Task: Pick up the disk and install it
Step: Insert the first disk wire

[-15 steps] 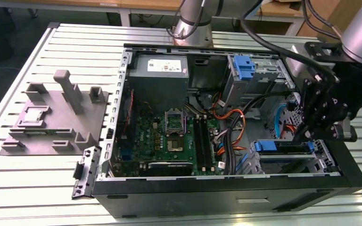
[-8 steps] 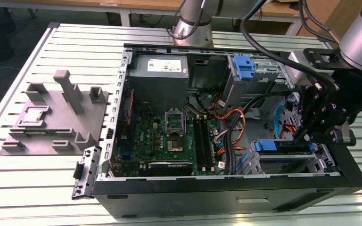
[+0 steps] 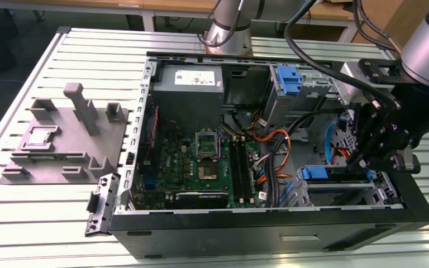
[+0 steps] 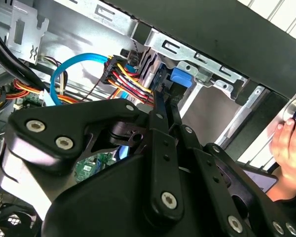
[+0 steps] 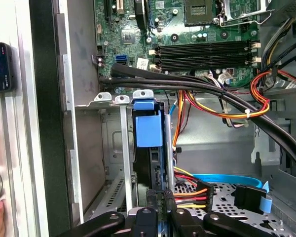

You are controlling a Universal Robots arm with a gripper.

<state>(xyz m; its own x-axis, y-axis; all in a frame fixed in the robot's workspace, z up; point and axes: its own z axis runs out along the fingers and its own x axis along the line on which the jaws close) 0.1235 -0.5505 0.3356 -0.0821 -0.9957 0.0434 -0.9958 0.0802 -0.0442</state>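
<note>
An open black desktop computer case [image 3: 274, 229] lies on its side on the ribbed, silvery metal counter [image 3: 43, 223]. The arm's black end effector [image 3: 375, 159] hangs down inside the case at the exterior view's right, just above the metal drive cage [image 3: 379, 190]. The disk [image 5: 149, 148] stands on edge in that cage, slid between thin bare-metal rails, with its blue plastic bracket [image 5: 149, 129] facing outward; in the exterior view the same blue bracket [image 3: 325, 173] peeks from the cage top. The end effector's slim black fingers [image 4: 160, 106] reach to the disk's edge in the second wrist view, but I cannot tell whether they are clamped on it or merely close.

Beside the cage, bundles of red, yellow and orange wires [image 5: 222, 111] and a flat light-blue cable [image 4: 69, 69] loop over the case's bare metal. A grey power-supply box [image 3: 192, 81] carries a white sticker, its print too small to read. On the counter at the exterior view's left sits a matte grey moulded fixture [image 3: 65, 139] with upright posts. A person's hand [image 4: 288, 140] rests by the case wall.
</note>
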